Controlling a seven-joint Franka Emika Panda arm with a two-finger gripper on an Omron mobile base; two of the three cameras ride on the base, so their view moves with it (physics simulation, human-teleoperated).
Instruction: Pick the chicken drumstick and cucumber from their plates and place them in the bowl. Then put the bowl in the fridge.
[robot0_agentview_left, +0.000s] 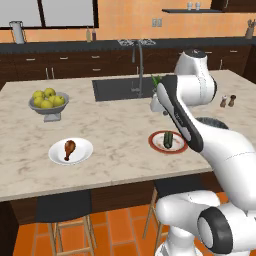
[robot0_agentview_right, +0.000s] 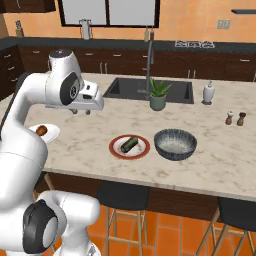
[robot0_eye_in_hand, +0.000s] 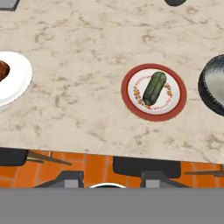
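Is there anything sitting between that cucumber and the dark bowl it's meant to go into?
Nothing visible does. The cucumber lies on its red-rimmed plate, and the bowl stands right beside that plate with bare counter between them. The potted plant stands farther back, out of the path.

Arm hides most of bowl; drumstick cropped
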